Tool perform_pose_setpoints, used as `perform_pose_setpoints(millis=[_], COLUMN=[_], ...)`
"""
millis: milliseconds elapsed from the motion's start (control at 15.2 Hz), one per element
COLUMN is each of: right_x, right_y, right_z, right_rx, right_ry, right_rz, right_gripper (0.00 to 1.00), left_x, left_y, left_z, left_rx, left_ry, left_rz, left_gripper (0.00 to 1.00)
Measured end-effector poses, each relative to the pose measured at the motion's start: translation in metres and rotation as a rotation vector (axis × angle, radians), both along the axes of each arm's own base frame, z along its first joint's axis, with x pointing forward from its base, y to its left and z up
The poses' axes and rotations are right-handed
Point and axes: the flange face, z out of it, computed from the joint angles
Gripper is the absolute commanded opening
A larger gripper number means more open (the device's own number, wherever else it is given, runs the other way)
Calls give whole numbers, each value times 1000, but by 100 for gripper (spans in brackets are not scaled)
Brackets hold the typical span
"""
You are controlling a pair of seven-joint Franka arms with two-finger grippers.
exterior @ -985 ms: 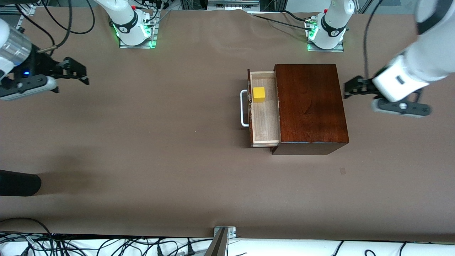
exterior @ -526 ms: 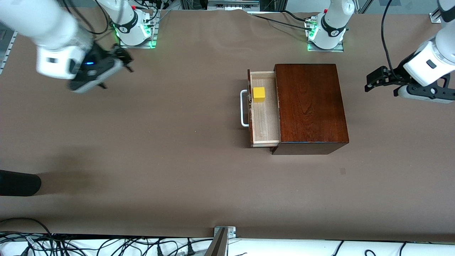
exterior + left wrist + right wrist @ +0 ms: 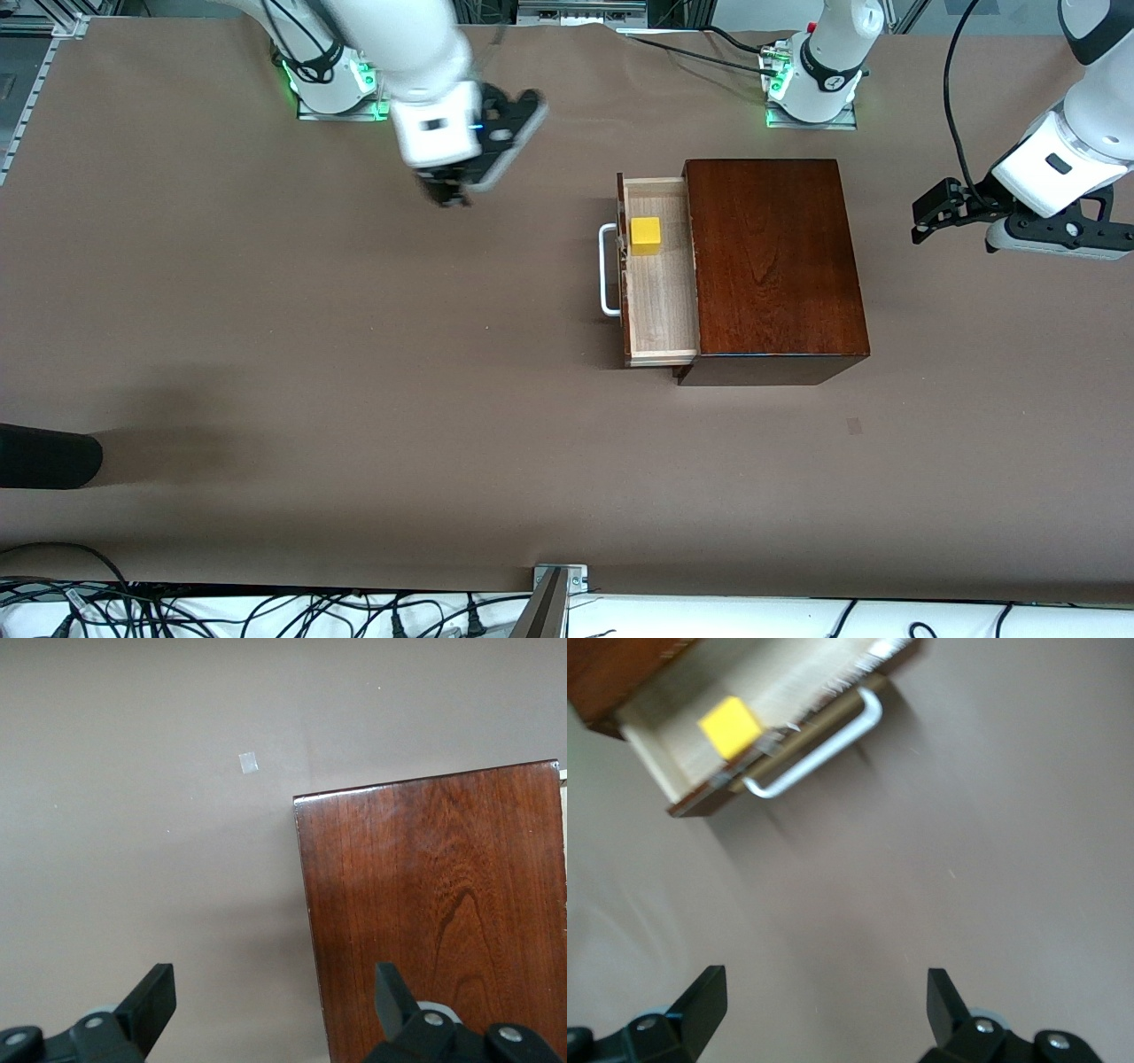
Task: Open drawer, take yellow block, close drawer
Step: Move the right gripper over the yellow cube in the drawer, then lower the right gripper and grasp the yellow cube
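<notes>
The drawer (image 3: 660, 301) of the dark reddish-brown wooden box (image 3: 771, 266) stands pulled out toward the right arm's end, showing its pale inside. Its white bar handle (image 3: 607, 270) is free. The yellow block (image 3: 645, 235) sits in the drawer, in the part farther from the front camera. My right gripper (image 3: 446, 193) is open and empty over the bare table, between the right arm's base and the drawer. Its wrist view (image 3: 824, 1001) shows the block (image 3: 729, 725) and handle (image 3: 824, 749) ahead. My left gripper (image 3: 928, 213) is open and empty beside the box, at the left arm's end.
The left wrist view shows the box top (image 3: 443, 904) and a small pale patch (image 3: 249, 763) on the brown table cover. A dark rounded object (image 3: 44, 456) lies at the table's edge toward the right arm's end, nearer the front camera.
My right arm has swung fast from its end of the table toward the drawer. My left gripper has drawn back from the box. Drawer and block have not moved.
</notes>
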Motion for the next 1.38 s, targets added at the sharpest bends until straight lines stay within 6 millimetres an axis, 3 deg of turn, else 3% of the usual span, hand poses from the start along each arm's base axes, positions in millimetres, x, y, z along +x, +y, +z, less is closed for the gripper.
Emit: perform_pose_setpoints(millis=[394, 723, 854, 1117, 1380], right_x=[-8, -65, -78, -75, -69], right_y=[76, 150, 172, 198, 208], right_z=[-32, -65, -80, -128, -169], right_rx=[13, -44, -43, -40, -61], right_ry=[-40, -74, -92, -110, -128], right_rz=[316, 487, 523, 549, 594], right_gripper=[100, 100, 100, 100, 100], left_x=[-1, -3, -3, -3, -3], left_y=[-4, -14, -19, -20, -20], left_z=[2, 7, 11, 13, 14], left_rx=[7, 8, 8, 8, 8], left_ry=[3, 8, 2, 2, 1], left_rz=[-10, -28, -36, -39, -40], left_gripper=[100, 100, 100, 100, 100])
